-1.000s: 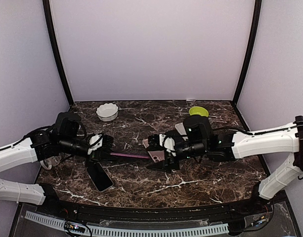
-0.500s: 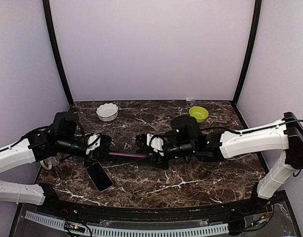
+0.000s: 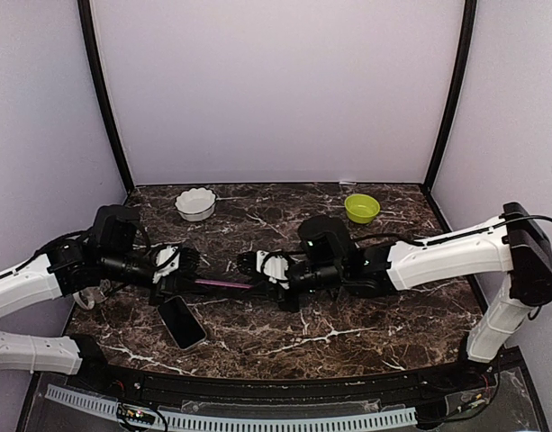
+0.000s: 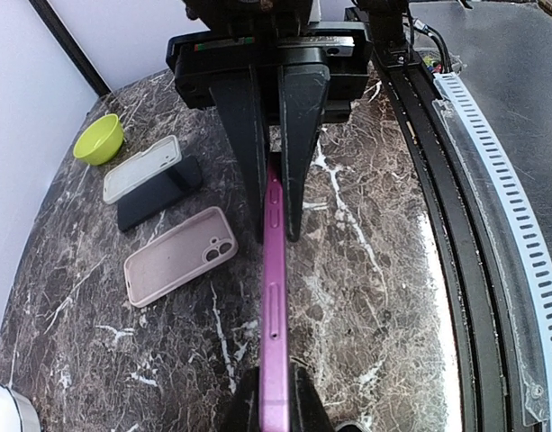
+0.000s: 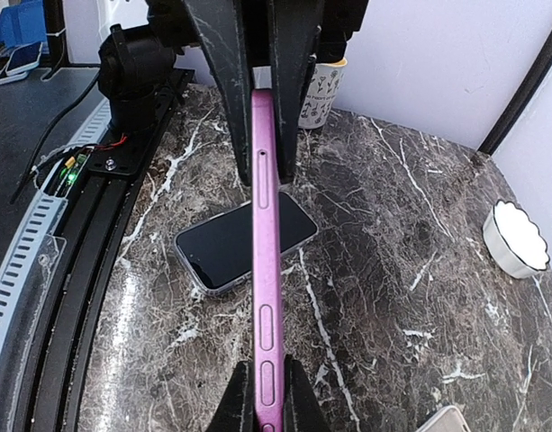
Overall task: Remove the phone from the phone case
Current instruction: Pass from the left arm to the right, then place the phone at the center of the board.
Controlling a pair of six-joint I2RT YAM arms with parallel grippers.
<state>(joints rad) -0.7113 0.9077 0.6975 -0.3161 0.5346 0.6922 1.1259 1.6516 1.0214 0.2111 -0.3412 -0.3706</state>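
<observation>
Step in hand: two-arm hold before separation. The left gripper (image 3: 181, 270) is pinching one end of the purple phone (image 3: 223, 283) and the right gripper (image 3: 255, 267) is pinching the other. Both pairs of fingers are drawn narrow, flat against the slab's two faces. The phone is hanging edge-up above the table (image 3: 366, 315), spanning the gap between the two arms, side buttons showing along its top rim.

Seen edge-on, I am not making out a seam between case and handset, so I cannot say whether any corner is lifting yet. My judgement: separation is not yet begun.

Next move, as I am reading it: one arm should be holding firm while the other shifts to catch only the case lip and peels or bends it off a corner. Pinched across both faces at both ends, nothing can slide free.

Room and edges: a second phone (image 3: 181, 322) is lying flat just below and to the near side of the left gripper, so lowering there is risking contact. The pink case (image 4: 178, 255) and grey case (image 4: 142, 167) are lying beyond the right gripper, on the green bowl's (image 3: 361, 208) side. The white bowl (image 3: 195, 203) is sitting well apart at the back. Bare marble is showing toward the near rail (image 4: 411, 135), right of centre.
</observation>
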